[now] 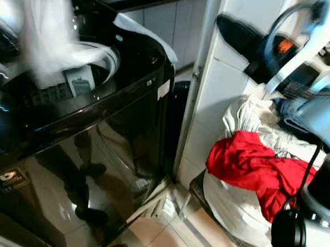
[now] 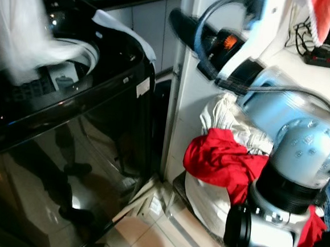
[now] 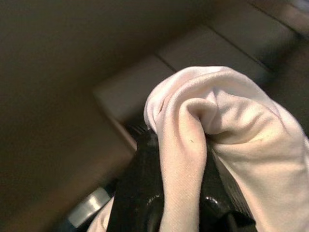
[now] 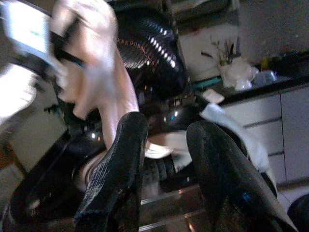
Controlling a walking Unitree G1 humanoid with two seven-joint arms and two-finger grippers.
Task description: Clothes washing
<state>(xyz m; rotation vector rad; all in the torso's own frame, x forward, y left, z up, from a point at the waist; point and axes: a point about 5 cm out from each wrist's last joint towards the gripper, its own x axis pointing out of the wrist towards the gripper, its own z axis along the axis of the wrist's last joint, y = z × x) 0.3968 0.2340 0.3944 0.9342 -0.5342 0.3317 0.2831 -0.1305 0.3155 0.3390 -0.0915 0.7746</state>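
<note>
A black top-loading washing machine (image 1: 95, 141) stands at the left with its lid up and its drum opening (image 1: 71, 82) showing. Above the opening hangs a white garment (image 1: 46, 28), blurred, its lower end at the drum rim. My left gripper (image 3: 178, 154) is shut on this white garment (image 3: 203, 125), which bulges out over its black fingers. My right gripper (image 4: 166, 145) is held up to the right of the machine, pointing toward it. It is open with nothing between its fingers (image 1: 241, 32).
A white laundry bag (image 1: 232, 209) sits on the floor at the right, heaped with a red garment (image 1: 253, 165), a striped white cloth (image 1: 256, 122) and blue jeans (image 1: 291, 116). A white wall corner (image 1: 213, 93) separates it from the washer. Behind the machine runs a dark counter.
</note>
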